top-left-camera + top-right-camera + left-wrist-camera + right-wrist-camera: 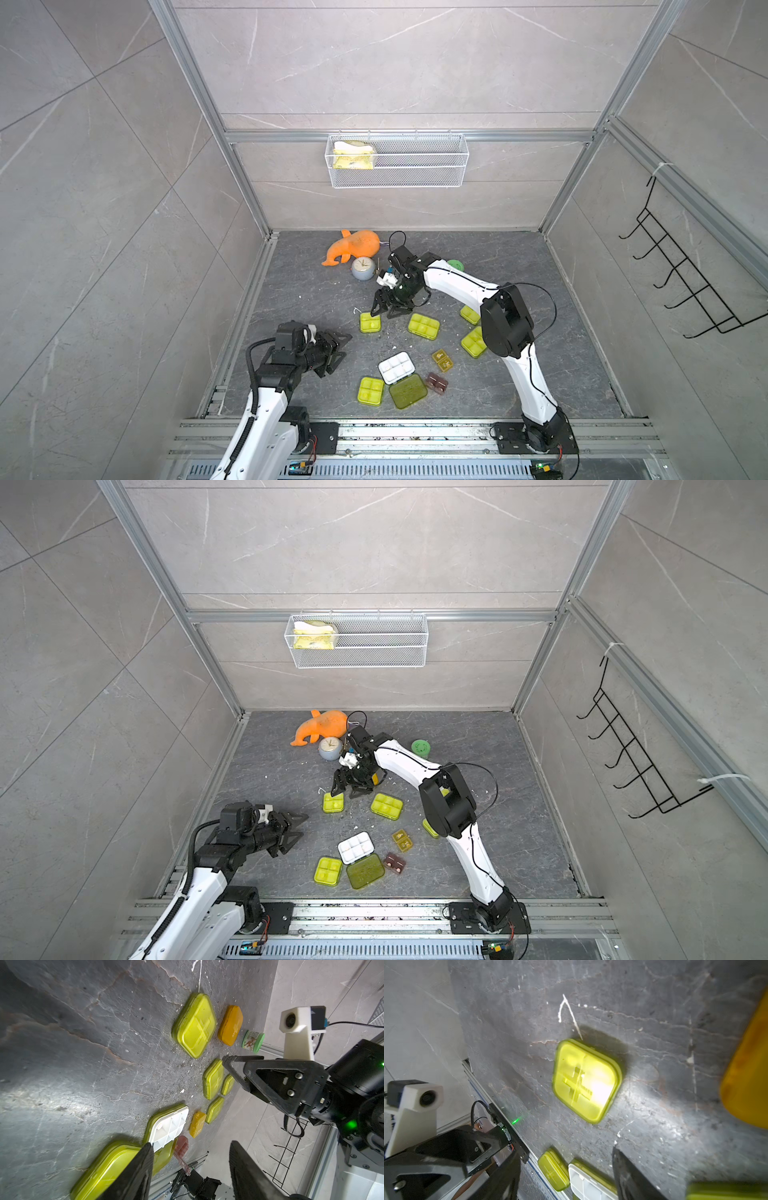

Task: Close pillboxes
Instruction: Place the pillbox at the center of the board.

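Observation:
Several pillboxes lie on the dark stone floor [316,299]. One lies open: white six-cell tray [397,368], its yellow-green lid [408,390] flat beside it. A shut four-cell box [370,323] sits just below my right gripper [381,313], which hangs open and empty over its far edge; the right wrist view shows that lid [586,1081] down. Beside it is a shut six-cell box [424,326]. The orange box [230,1025] lies behind them. An amber two-cell box [442,360] is shut. My left gripper [347,347] hovers open and empty, left of the boxes.
A shut four-cell box [370,390], a brownish box [437,382] and two yellow-green boxes [473,342] near the right arm. At the back: orange plush toy [353,247], small clock [363,269], green-lidded jar [457,264]. Wire basket [397,160] on the back wall.

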